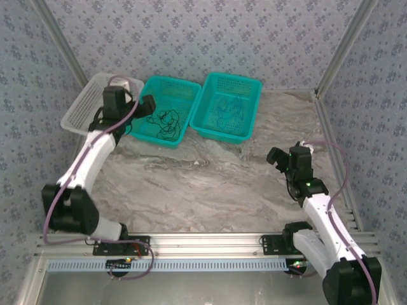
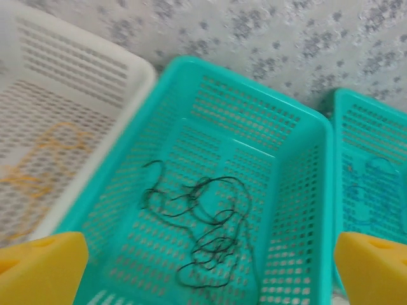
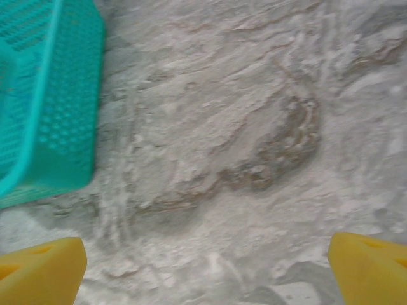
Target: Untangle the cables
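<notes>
A black cable (image 2: 205, 223) lies in loose loops on the floor of the middle teal basket (image 2: 299, 210). An orange-yellow cable (image 2: 37, 166) rests in the white basket (image 2: 95, 70) to its left. A blue cable (image 2: 374, 189) lies in the right teal basket (image 2: 356, 108). My left gripper (image 2: 206, 270) hovers open above the near end of the middle basket, holding nothing. From above, that left gripper (image 1: 144, 108) sits left of the black cable (image 1: 164, 121). My right gripper (image 3: 206, 270) is open over bare tabletop, seen from above at the right (image 1: 289, 159).
The three baskets stand side by side along the back: white basket (image 1: 79, 108), middle teal basket (image 1: 181, 86), right teal basket (image 1: 251, 111). A corner of the right teal basket (image 3: 44, 101) lies left of my right gripper. The marble tabletop (image 1: 210, 184) stretches between the arms.
</notes>
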